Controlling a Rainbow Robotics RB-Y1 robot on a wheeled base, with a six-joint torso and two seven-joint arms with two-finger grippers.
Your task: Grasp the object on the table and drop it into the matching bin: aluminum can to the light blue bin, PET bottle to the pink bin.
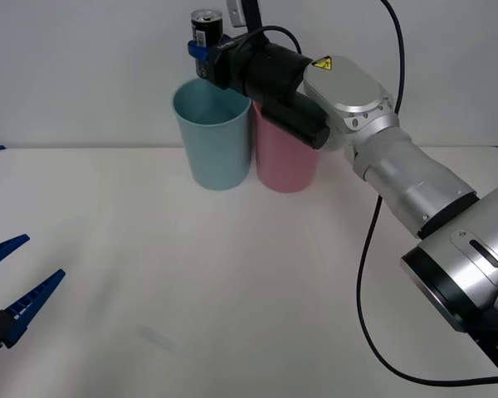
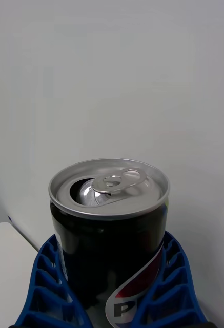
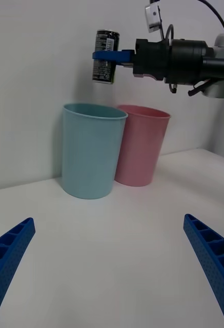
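Right gripper [image 1: 201, 50] ribbed blue jaws pinching dark aluminum can [image 1: 205, 29], upright above smooth tapered light blue bin [image 1: 212, 137]; pink bin [image 1: 285, 156] touching alongside. Left gripper [image 1: 12, 282] jaws spread, low over matte white surface [image 1: 232, 282].

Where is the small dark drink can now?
The small dark drink can is held upright in the right gripper, in the air above the tall light blue plastic bin.

The aluminum can [image 2: 109, 241] shows a partial dark letter "P" low on its side; a yellow triangular warning sign [image 1: 321, 63] sits on the right arm.
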